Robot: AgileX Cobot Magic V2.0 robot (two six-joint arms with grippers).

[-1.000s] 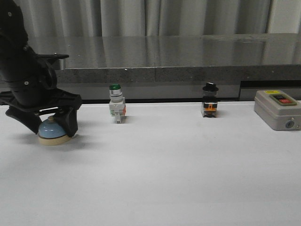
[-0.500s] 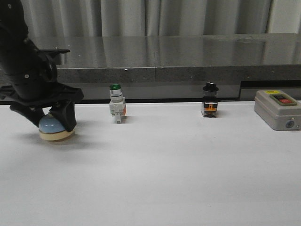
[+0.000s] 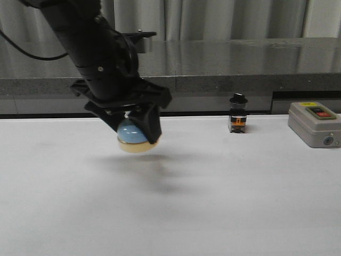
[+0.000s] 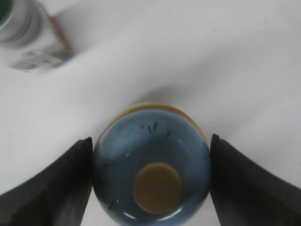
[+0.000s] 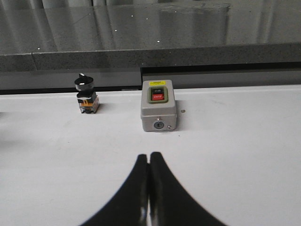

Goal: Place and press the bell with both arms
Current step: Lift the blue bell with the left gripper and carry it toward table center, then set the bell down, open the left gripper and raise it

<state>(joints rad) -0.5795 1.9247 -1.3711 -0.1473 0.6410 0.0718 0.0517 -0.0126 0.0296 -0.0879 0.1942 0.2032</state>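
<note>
The light-blue bell (image 3: 133, 137) with its cream base hangs above the white table, left of centre, held between the fingers of my left gripper (image 3: 131, 129). In the left wrist view the bell (image 4: 151, 165) sits between the two dark fingers (image 4: 56, 183), cream button up, and my left gripper (image 4: 151, 181) is shut on its dome. My right gripper (image 5: 149, 157) is shut and empty over the table, in front of the grey box; it is not in the front view.
A grey box with red and green buttons (image 3: 314, 124) stands at the right, also seen from the right wrist (image 5: 159, 104). A black-capped switch (image 3: 237, 113) stands right of centre. The green-capped switch (image 4: 28, 35) shows only in the left wrist view. A dark counter edge (image 3: 224, 82) runs behind.
My left gripper has lifted the bell off the table at the far left and carried it right, in front of the green-capped switch.
</note>
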